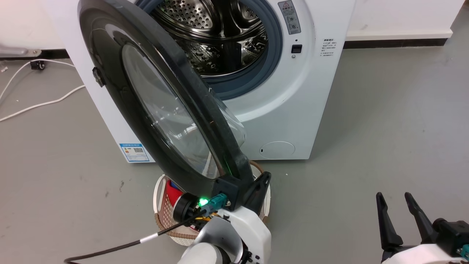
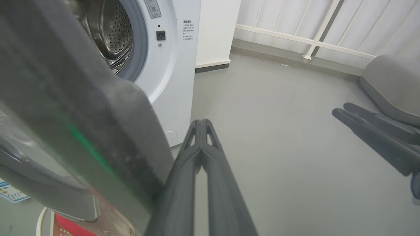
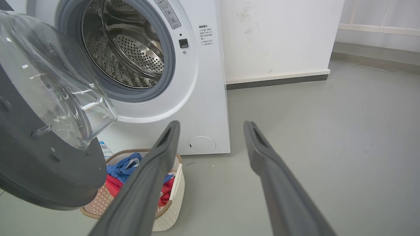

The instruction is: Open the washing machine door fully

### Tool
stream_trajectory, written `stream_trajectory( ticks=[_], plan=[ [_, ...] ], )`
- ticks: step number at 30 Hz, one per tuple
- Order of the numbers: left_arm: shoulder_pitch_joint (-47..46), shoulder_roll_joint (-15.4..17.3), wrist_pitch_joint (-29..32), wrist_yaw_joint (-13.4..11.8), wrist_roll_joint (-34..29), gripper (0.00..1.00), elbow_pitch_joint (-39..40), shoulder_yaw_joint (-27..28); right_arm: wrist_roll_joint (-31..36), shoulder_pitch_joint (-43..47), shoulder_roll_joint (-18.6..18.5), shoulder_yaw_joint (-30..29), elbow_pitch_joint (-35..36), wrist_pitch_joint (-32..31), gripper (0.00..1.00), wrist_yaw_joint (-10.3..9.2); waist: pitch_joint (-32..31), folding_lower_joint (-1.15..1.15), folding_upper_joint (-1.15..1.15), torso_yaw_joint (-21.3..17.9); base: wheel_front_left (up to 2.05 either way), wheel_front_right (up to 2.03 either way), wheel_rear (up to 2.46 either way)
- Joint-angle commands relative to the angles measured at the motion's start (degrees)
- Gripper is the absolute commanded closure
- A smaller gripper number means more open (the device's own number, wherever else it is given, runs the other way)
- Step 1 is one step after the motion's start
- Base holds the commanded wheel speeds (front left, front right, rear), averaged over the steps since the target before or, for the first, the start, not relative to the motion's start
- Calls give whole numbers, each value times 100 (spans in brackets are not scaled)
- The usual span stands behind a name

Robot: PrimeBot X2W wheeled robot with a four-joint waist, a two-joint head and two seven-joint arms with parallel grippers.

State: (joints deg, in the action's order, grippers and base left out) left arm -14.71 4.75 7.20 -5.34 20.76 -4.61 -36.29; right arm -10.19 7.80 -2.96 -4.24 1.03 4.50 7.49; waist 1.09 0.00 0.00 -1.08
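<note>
- Left hand (image 1: 266, 176) has its two fingers pressed together with nothing between them. They sit tight beside the lower free edge of the washing machine door (image 1: 161, 106); whether they actually touch the rim, I can't tell.
- That door stands swung well out from the front, hinged on the left of the head view. Its black rim is nearly edge-on to us, and the clear glass bowl bulges back towards the drum (image 1: 220, 36).
- Washing machine (image 1: 300, 102) stands white and square behind it. The steel drum shows open inside the grey gasket (image 1: 273, 55), with a blue label (image 1: 135, 152) low on the left and a round flap (image 1: 277, 149) low on the right.
- Under the door's bottom edge sits a white laundry basket (image 3: 174, 196) with blue and red clothes (image 3: 124, 167) in it.
- Right hand (image 1: 394, 198) hovers well off to the right over the grey floor (image 1: 366, 128), fingers spread apart, holding nothing.
- White cable (image 1: 36, 104) trails across the floor left of the machine.
</note>
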Motion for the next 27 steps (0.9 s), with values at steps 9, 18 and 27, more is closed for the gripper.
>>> stream_trajectory(
  ticks=[9,18,27],
  plan=[
    [58,137,-121,-190,43,100,-3,166,27,-124,11,-51,-134,46,0,1,20,0,0,85,0,0,0],
    [457,321,23,-390,45,100,465,137,15,-21,11,-76,-126,81,0,1,2,0,0,371,0,0,0],
    [688,494,73,-560,7,100,635,180,-11,39,10,-63,-123,35,0,1,-89,0,0,630,0,0,0]
  ],
)
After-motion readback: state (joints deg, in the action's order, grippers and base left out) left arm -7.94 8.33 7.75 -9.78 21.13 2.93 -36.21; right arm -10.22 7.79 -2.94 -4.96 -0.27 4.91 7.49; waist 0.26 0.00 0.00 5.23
